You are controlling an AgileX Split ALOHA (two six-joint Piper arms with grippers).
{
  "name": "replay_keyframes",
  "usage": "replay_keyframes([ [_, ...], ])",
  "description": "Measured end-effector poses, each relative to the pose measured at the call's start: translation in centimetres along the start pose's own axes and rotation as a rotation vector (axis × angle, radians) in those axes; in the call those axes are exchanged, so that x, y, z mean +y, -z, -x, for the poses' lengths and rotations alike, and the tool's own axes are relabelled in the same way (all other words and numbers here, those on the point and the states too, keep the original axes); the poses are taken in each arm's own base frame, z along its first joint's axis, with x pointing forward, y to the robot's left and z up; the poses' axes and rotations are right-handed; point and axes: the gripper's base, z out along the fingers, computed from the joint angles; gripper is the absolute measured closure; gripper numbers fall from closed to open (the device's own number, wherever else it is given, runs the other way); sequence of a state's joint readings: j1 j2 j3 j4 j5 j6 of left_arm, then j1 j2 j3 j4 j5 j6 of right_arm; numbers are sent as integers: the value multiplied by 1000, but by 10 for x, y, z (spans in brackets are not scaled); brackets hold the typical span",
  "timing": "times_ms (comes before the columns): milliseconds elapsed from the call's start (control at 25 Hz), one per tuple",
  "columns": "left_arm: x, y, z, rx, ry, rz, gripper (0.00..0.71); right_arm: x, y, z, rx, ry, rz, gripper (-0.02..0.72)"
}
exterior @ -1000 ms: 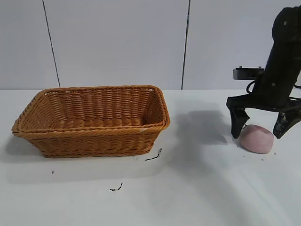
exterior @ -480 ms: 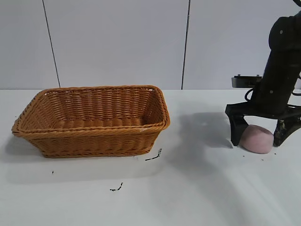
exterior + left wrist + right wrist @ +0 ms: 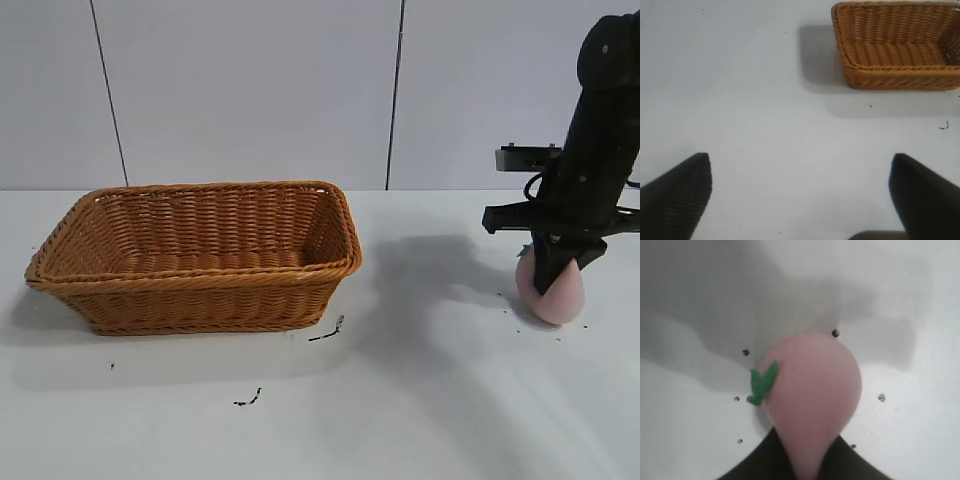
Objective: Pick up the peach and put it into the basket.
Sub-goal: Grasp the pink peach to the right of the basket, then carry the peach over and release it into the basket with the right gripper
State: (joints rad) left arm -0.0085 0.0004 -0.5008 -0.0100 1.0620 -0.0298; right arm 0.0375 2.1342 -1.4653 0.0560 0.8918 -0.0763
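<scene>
Two grippers here, but only the right gripper (image 3: 556, 285) was doing anything — its fingers were pinched together on the peach (image 3: 553, 293), squeezing the pink lump so it bulged out around them. That peach sat low at the table (image 3: 430, 400), well off to the right of the basket (image 3: 200, 258); can't tell if it was touching. It had a little green leaf (image 3: 761, 382) on one side. Left gripper (image 3: 800, 195) hung over bare table near the basket, fingers wide apart, nothing between them.
</scene>
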Motion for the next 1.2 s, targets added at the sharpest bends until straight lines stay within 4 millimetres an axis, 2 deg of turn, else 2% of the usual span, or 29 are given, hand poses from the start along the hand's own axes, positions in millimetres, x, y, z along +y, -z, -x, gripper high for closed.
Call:
replay_keyframes([
  [120, 0, 0, 0, 0, 0, 0, 17, 2, 30, 0, -57, 2, 0, 711],
  [160, 0, 0, 0, 0, 0, 0, 17, 3, 58, -2, -107, 4, 0, 711],
  [240, 0, 0, 0, 0, 0, 0, 17, 4, 83, -2, -143, 7, 0, 711],
  [400, 0, 0, 0, 0, 0, 0, 17, 9, 122, 10, -176, 11, 23, 711],
  [520, 0, 0, 0, 0, 0, 0, 17, 26, 146, 25, -232, 49, 41, 711],
  [600, 0, 0, 0, 0, 0, 0, 17, 45, 158, 36, -275, 93, 54, 711],
  [720, 0, 0, 0, 0, 0, 0, 17, 84, 171, 48, -321, 181, 81, 711],
  [920, 0, 0, 0, 0, 0, 0, 17, 168, 181, 55, -400, 352, 145, 711],
  [1040, 0, 0, 0, 0, 0, 0, 17, 219, 177, 43, -400, 453, 191, 711],
  [1200, 0, 0, 0, 0, 0, 0, 17, 276, 148, 27, -367, 563, 224, 711],
])
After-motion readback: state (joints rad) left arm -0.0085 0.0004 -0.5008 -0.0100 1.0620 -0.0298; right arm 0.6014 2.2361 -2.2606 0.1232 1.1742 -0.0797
